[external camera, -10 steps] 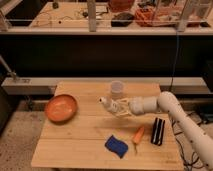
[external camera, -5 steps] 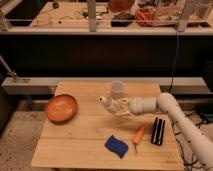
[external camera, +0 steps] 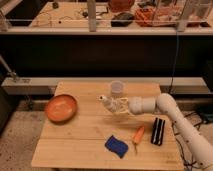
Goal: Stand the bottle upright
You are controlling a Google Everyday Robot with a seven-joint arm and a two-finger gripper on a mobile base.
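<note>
A pale wooden table (external camera: 75,150) stands on a speckled floor (external camera: 15,135) in front of a dark wall. Above that wall, a cluttered bench (external camera: 65,17) runs across the top of the view.

The bottle (external camera: 107,101) is near the middle of the table, a little toward the far edge. It is tilted, with its white cap pointing to about 10 o'clock and its body slanting down toward 4 o'clock. A shadow lies on the wood just under it, and whether its lower end touches the table cannot be told. The gripper (external camera: 119,106) is clenched around the bottle's lower body, grasping it from the 3 o'clock side. The white arm (external camera: 165,105) reaches in from the right edge, bends at a rounded joint, and runs off toward 4 o'clock.

From the bottle, a translucent cup (external camera: 117,89) stands upright at about 1 o'clock, just beside the gripper but apart from the bottle. An orange bowl (external camera: 61,107) sits at 9 o'clock, well apart and near the table's left edge. A blue sponge (external camera: 116,146) lies at 6 o'clock, toward the near edge. A carrot (external camera: 138,135) lies at 5 o'clock, its thin end pointing toward the near edge. A black block (external camera: 158,131) lies at 4 o'clock, just beside the carrot and under the arm's forearm.
</note>
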